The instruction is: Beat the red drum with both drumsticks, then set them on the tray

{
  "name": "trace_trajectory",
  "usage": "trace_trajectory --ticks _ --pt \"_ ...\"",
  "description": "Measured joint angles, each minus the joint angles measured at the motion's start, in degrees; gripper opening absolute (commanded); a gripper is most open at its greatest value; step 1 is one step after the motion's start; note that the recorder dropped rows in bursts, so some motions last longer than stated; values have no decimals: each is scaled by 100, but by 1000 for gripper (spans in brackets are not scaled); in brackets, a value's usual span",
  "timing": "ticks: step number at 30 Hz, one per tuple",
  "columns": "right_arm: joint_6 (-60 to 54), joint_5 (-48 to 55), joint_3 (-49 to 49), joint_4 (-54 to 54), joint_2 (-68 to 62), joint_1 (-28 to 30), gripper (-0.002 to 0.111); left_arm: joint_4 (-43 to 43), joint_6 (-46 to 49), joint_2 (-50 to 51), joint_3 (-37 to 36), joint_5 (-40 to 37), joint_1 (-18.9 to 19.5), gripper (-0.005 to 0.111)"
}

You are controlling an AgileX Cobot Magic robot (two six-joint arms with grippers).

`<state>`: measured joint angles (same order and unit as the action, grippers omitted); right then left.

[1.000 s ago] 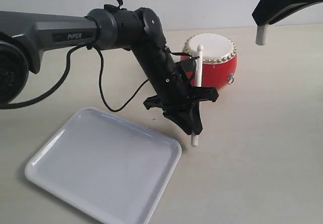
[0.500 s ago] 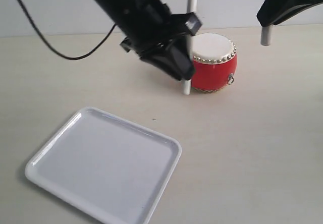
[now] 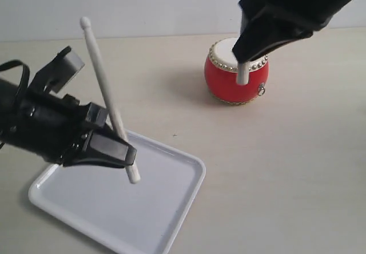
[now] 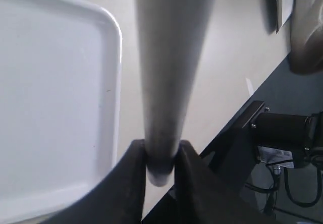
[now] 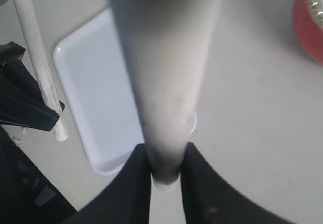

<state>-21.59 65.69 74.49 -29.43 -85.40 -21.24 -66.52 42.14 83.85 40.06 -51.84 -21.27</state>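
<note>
L gripper (image 3: 121,151) clamped on one drumstick (image 3: 102,82), tilted w/ lower end over the tray (image 3: 171,231), prob. to set it down. R gripper (image 3: 247,48) clamped on 2nd stick (image 3: 243,75), upright by the red drum (image 3: 229,88), prob. on its way to the tray. Drum sits toward table (image 3: 297,168) far edge.

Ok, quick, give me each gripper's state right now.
Left gripper: closed, holding the left drumstick.
Right gripper: closed, holding the right drumstick.
</note>
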Motion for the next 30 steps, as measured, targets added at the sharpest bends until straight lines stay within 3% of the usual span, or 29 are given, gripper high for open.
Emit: trace_trajectory --ticks 4,10,18,22,27,30 --pt "-13 -218 -101 167 -195 -425 0 -914 535 -322 -784 389 0 0" --pt "-23 -418 -105 228 -290 -536 0 -2926 1478 -445 -1674 725 0 0" --pt "-23 -487 -105 236 -364 -536 0 -3266 921 -445 -1928 845 -42 0" --pt "-23 -514 -105 240 -364 -536 0 -3302 232 -445 -2055 1043 -381 0" --pt "-23 -527 -105 240 -364 -536 0 -3302 -854 -445 -2214 1834 -954 0" --pt "-23 -527 -105 240 -364 -536 0 -3302 -1303 -445 -2223 2077 -1079 0"
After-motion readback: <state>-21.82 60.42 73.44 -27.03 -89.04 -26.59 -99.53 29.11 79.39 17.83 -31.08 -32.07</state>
